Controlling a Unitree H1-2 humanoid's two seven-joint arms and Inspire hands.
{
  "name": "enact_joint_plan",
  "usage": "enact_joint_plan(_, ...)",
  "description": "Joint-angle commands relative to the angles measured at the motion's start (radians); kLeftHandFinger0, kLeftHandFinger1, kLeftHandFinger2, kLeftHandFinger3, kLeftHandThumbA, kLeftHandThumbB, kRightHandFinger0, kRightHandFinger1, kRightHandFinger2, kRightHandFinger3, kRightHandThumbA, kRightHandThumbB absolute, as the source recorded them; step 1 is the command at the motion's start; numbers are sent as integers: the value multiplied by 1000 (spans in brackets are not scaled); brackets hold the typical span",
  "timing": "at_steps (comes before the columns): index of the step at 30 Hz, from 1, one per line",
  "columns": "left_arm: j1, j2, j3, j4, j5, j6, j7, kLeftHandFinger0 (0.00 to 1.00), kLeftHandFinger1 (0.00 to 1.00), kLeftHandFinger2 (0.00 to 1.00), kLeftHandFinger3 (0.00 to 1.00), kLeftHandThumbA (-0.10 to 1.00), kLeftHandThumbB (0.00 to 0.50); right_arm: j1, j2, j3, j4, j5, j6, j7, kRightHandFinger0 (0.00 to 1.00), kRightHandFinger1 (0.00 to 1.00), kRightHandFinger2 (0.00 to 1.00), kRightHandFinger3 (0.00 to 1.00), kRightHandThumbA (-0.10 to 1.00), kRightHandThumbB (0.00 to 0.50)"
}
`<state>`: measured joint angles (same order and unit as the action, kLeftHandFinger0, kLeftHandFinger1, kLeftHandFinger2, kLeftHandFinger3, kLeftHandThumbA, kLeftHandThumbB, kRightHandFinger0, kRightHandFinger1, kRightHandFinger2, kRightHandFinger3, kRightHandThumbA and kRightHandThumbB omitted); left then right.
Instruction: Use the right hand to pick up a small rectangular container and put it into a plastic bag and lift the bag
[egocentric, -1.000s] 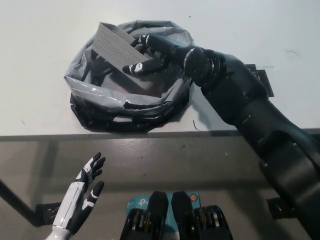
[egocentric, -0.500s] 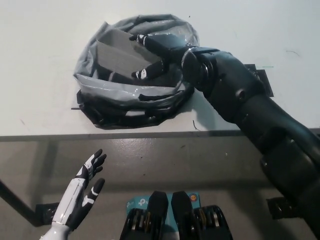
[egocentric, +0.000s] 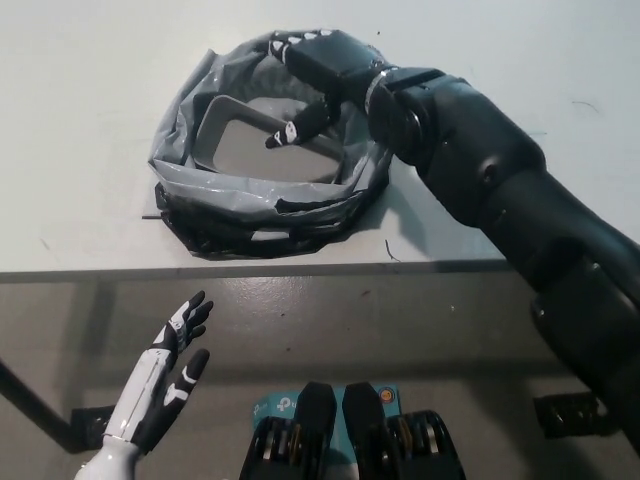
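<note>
The black right hand reaches into the mouth of the plastic bag from its far right rim, fingers spread and holding nothing; one fingertip points down toward the container, though whether it touches cannot be told. The small rectangular container lies flat inside the bag, open side up, near the bag's middle. The grey-and-black bag sits crumpled in a ring on the white surface, close to the surface's near edge. The white left hand rests below the bag, off the surface, open with fingers apart.
</note>
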<state>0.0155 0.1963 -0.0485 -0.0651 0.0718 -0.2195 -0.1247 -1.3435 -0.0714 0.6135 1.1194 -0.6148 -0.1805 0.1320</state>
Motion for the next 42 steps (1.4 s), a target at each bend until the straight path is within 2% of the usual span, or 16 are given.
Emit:
enact_joint_plan(1, -14, 13, 5, -39, -16, 5, -13, 1000, 1000, 1000, 1000, 913, 255, -105, -31, -57, -46, 19, -65, -69, 1000, 1000, 1000, 1000, 988, 500)
enact_joint_plan(4, -15, 13, 5, -37, -11, 2, -10, 1000, 1000, 1000, 1000, 918, 256, -118, -40, -95, -41, 36, -76, -90, 1000, 1000, 1000, 1000, 988, 495)
enact_joint_plan(8, -11, 10, 5, -39, -1, -2, -3, 1000, 1000, 1000, 1000, 929, 256, -125, -60, -130, -41, 27, -65, -102, 1000, 1000, 1000, 1000, 955, 452)
enact_joint_plan(12, -10, 12, 3, -38, 3, -3, -6, 1000, 1000, 1000, 1000, 944, 249, -120, -72, -161, 0, 39, -78, -118, 1000, 1000, 1000, 1000, 945, 464)
enact_joint_plan(16, -9, 11, 2, -36, 2, -7, -6, 1000, 1000, 1000, 1000, 939, 247, -114, -80, -170, 28, 27, -34, -128, 1000, 1000, 1000, 1000, 964, 470)
enact_joint_plan(24, 24, 4, -2, -38, 13, -24, 1, 1000, 1000, 1000, 1000, 935, 228, -84, -85, -167, 131, 32, -20, -147, 1000, 1000, 1000, 1000, 864, 465)
enact_joint_plan(28, 30, 5, -4, -39, 9, -23, -4, 1000, 1000, 1000, 1000, 935, 232, -74, -79, -164, 177, 34, -2, -154, 1000, 1000, 1000, 1000, 890, 486)
enact_joint_plan(33, 36, 2, -4, -43, 2, -4, -6, 1000, 1000, 1000, 1000, 930, 276, -61, -69, -153, 211, 25, 45, -157, 1000, 1000, 1000, 1000, 962, 498)
enact_joint_plan(42, 37, 1, -6, -39, 5, -18, -5, 1000, 1000, 1000, 1000, 922, 254, -34, -54, -201, 243, 78, 88, -119, 1000, 1000, 1000, 1000, 947, 500)
